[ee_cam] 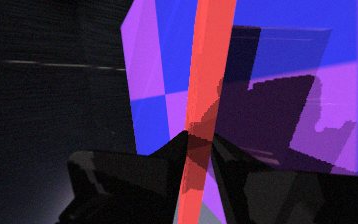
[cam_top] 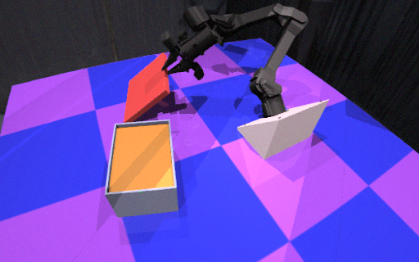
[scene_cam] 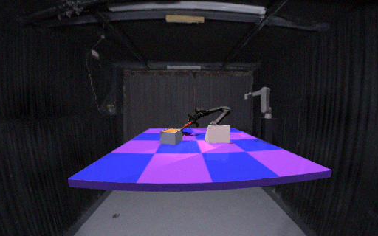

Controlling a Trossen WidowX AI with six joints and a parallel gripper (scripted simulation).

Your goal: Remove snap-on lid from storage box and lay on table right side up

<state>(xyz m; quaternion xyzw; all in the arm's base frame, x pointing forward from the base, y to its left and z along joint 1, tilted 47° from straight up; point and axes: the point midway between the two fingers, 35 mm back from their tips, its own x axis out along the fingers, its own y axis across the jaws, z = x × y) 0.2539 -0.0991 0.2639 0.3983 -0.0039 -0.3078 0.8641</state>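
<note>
The red lid (cam_top: 146,88) (scene_cam: 187,126) (ee_cam: 212,55) is off the box and steeply tilted behind it. My gripper (cam_top: 166,70) (ee_cam: 198,137) is shut on the lid's upper right edge, with one fingertip on each side of it in the wrist view. The lid's lower edge is near the box's back rim; whether it touches the box or the table I cannot tell. The grey storage box (cam_top: 146,203) (scene_cam: 170,139) stands upright and open on the table, showing an orange inside (cam_top: 141,155) (scene_cam: 171,130).
A whitish slanted block (cam_top: 290,131) (scene_cam: 218,133) stands to the right of the box, in front of the arm's base. The chequered blue and purple table (cam_top: 51,160) (scene_cam: 175,166) carries everything. The table's far edge lies behind the lid.
</note>
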